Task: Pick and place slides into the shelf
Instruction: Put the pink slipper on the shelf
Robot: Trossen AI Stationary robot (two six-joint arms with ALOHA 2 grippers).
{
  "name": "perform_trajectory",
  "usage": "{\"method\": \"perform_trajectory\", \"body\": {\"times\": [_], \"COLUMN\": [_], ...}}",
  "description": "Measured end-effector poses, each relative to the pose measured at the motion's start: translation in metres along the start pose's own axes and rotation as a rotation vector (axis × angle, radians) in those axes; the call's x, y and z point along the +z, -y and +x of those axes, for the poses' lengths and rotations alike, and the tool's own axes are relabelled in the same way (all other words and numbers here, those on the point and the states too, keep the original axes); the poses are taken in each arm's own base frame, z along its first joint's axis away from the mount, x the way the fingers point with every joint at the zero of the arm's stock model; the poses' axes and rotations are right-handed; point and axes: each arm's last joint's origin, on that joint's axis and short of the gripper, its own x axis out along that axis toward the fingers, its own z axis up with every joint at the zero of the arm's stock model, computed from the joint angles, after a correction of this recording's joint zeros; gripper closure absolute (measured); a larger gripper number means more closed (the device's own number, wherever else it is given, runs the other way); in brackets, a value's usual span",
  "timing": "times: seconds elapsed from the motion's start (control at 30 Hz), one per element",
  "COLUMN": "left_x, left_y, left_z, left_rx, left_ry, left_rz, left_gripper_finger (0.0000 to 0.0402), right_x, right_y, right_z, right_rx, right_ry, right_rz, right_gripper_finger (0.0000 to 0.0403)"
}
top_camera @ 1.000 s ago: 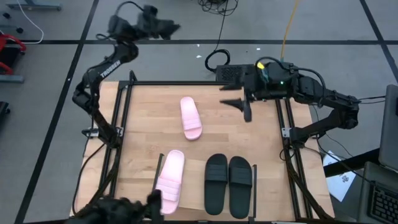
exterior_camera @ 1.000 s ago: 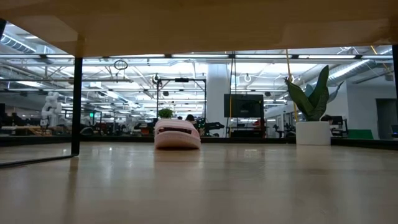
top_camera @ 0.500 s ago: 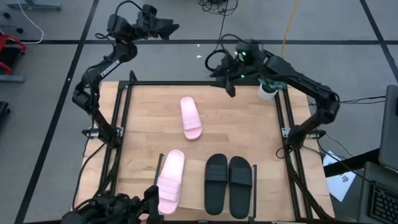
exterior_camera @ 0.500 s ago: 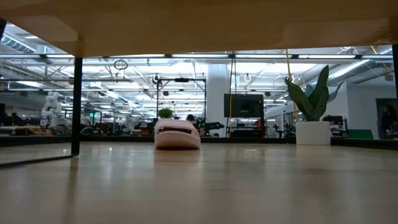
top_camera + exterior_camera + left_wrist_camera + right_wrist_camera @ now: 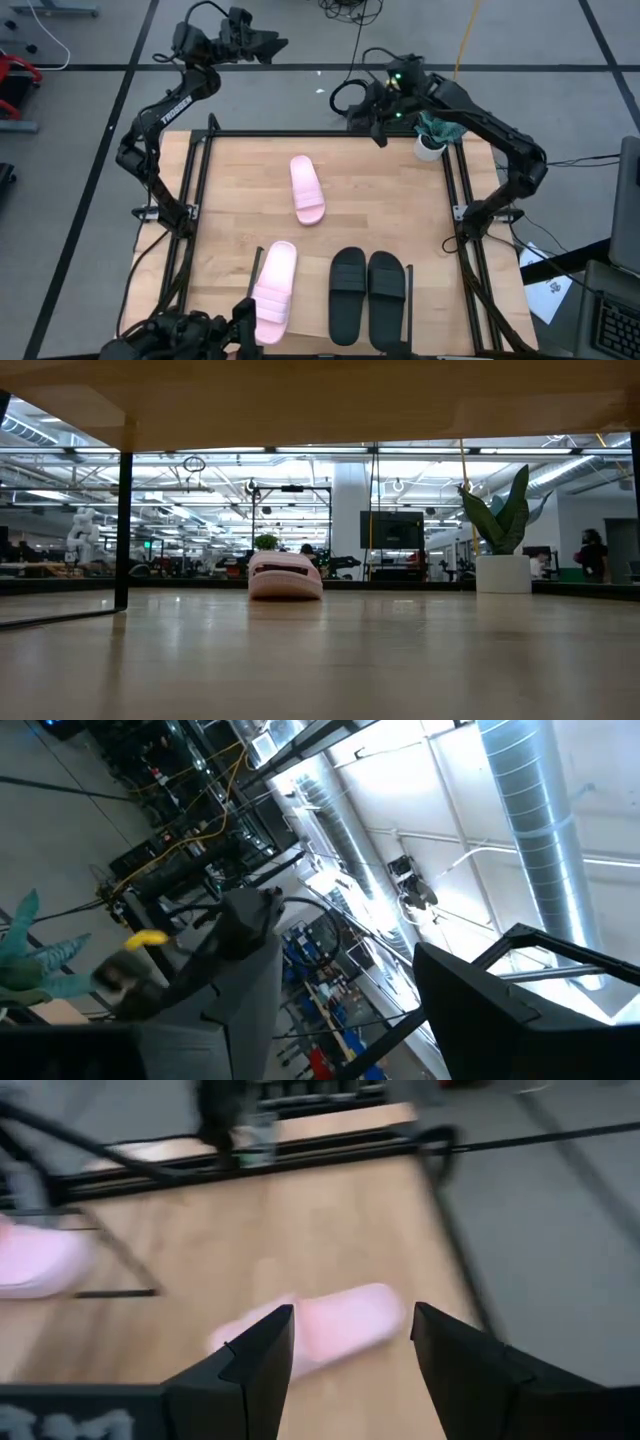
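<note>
One pale pink slide (image 5: 307, 188) lies flat on its sole on the tabletop, in the far middle. It also shows in the low view (image 5: 285, 575) and the right wrist view (image 5: 330, 1325). The other pink slide (image 5: 275, 290) and the black pair (image 5: 367, 297) rest on the shelf (image 5: 315, 300) at the near edge, between its black rails. My right gripper (image 5: 378, 128) hangs open above the table's far edge, behind the lone pink slide. My left gripper (image 5: 272, 44) is open, raised beyond the far left corner.
A small potted plant (image 5: 430, 138) stands at the table's far right corner. Black frame rails (image 5: 200, 200) run along the table's left and right sides. Bare wood lies around the lone pink slide. The shelf board's underside (image 5: 320, 390) roofs the low view.
My right gripper has swung from over the table's far right part toward the far edge and turned, staying open; the potted plant it covered now shows. The slides have kept their places.
</note>
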Motion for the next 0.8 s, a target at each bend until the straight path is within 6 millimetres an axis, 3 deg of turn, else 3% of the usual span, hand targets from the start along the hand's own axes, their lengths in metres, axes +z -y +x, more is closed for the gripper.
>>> {"method": "perform_trajectory", "body": {"times": [0.17,0.27,0.37,0.5,0.8], "left_x": [0.000,0.000,0.000,0.000,-0.001], "left_y": [0.000,0.000,0.000,-0.001,-0.001], "left_z": [0.000,0.000,0.000,0.000,0.000], "left_rx": [0.001,0.001,0.001,0.004,0.006], "left_ry": [0.000,0.000,-0.001,-0.002,-0.051], "left_rz": [-0.001,-0.001,-0.002,-0.006,-0.008], "left_gripper_finger": [0.0174,0.0174,0.0174,0.0174,0.0174], "right_x": [0.009,0.018,0.020,0.010,-0.009], "right_y": [-0.007,-0.014,-0.015,-0.006,0.022], "right_z": [-0.020,-0.029,-0.029,-0.007,0.068], "right_rx": [-0.178,-0.193,-0.162,0.030,0.495], "right_ry": [0.036,0.107,0.132,0.083,0.014], "right_rz": [-0.075,-0.119,-0.055,0.122,0.435], "right_gripper_finger": [0.0206,0.0206,0.0206,0.0206,0.0206]}}
